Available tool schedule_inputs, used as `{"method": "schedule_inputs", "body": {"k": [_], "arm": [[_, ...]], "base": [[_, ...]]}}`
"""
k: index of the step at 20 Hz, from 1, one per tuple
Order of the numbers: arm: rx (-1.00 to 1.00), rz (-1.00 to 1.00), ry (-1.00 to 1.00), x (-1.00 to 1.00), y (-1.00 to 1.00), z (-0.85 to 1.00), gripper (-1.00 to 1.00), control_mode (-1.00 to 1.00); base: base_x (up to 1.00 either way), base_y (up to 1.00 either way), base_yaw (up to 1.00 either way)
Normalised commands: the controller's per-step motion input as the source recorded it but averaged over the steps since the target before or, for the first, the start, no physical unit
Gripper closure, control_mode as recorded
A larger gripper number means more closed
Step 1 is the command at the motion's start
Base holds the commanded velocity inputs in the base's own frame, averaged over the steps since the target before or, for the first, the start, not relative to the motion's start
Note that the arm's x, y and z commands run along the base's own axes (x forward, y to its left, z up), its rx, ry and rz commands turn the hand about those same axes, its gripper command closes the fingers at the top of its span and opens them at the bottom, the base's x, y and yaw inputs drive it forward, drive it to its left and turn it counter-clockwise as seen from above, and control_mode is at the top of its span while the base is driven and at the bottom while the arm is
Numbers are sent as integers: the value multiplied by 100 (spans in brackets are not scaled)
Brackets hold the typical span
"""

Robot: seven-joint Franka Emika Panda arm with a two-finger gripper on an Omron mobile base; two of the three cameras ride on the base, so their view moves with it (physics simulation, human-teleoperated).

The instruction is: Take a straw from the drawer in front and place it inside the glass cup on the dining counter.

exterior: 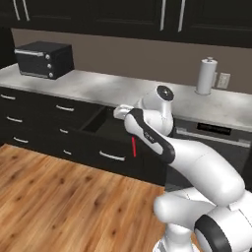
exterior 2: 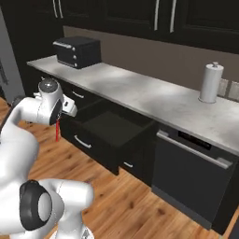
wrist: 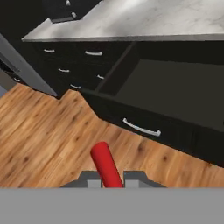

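my end effector (wrist: 112, 183) was clenched on the thin bright red straw (wrist: 106, 164), which stood between my two fingertips in the hand view and pointed out over the wooden plank floor (wrist: 48, 131). in the left base view the straw (exterior: 134, 146) hung straight down in front of the wide black-fronted drawer (exterior: 106, 147), and in the right base view the straw (exterior 2: 57, 130) showed just below my wrist, beside that drawer (exterior 2: 109, 133). the drawer stood pulled out, its dark interior open and its slim silver bar handle (wrist: 141, 128) facing the floor. above it ran the grey-white marble table (exterior: 123, 88) backed by a brown wall, carrying a black toaster oven (exterior: 43, 59) at one end and a tall white paper-towel roll (exterior: 206, 76) towards the other. my end effector was held outside the drawer, over the floor and just in front of the drawer's face.
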Motion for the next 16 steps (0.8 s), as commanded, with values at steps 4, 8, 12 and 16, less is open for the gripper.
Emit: {"method": "schedule_inputs", "body": {"k": [4, 8, 12, 16], "arm": [[0, 0, 0, 0, 0, 0, 100, 100], [0, 0, 0, 0, 0, 0, 100, 100], [0, 0, 0, 0, 0, 0, 100, 100], [0, 0, 0, 0, 0, 0, 100, 100]], "base": [[-15, 74, 39], [3, 50, 55], [24, 31, 51], [41, 32, 44]]}}
